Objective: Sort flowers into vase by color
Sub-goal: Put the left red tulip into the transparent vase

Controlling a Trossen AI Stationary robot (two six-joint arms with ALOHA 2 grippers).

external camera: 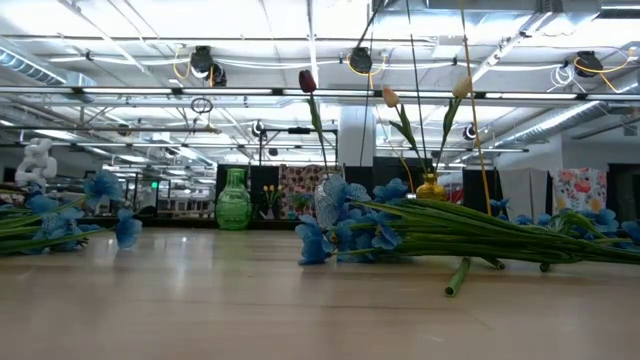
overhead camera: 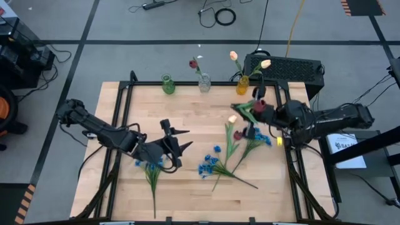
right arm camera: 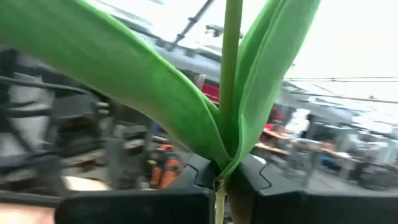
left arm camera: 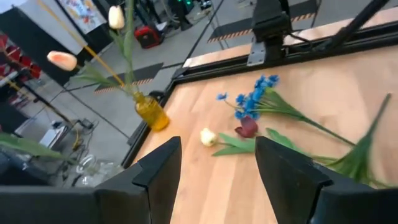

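Note:
My right gripper [overhead camera: 253, 111] hovers over the table's right part, in front of the yellow vase [overhead camera: 242, 85], and is shut on a green-stemmed flower [overhead camera: 241, 107]; a dark red head [overhead camera: 259, 106] shows beside it. My left gripper [overhead camera: 186, 140] is open above the table's middle left, touching nothing, next to a blue-blossom bunch [overhead camera: 150, 164]. On the table lie a cream tulip [overhead camera: 232, 119], a dark red tulip [overhead camera: 237, 135] and more blue blossoms [overhead camera: 209, 166]. The clear vase [overhead camera: 204, 82] holds a red tulip [overhead camera: 194, 63]; the yellow vase holds two cream tulips [overhead camera: 234, 55]. My right gripper pinches the flower's stem [right arm camera: 219, 182] between its two fingers [right arm camera: 198, 182], just below where two long leaves [right arm camera: 186, 118] branch off. The stem runs on past the fingers and stands away from them. The flower is lifted clear of the table.
A green vase [overhead camera: 167, 84] stands without flowers at the far edge, left of the clear vase. A black box [overhead camera: 287, 67] sits behind the yellow vase. Black frame rails [overhead camera: 119, 119] line the table's sides. The near middle of the wooden tabletop [external camera: 300, 300] has bare room.

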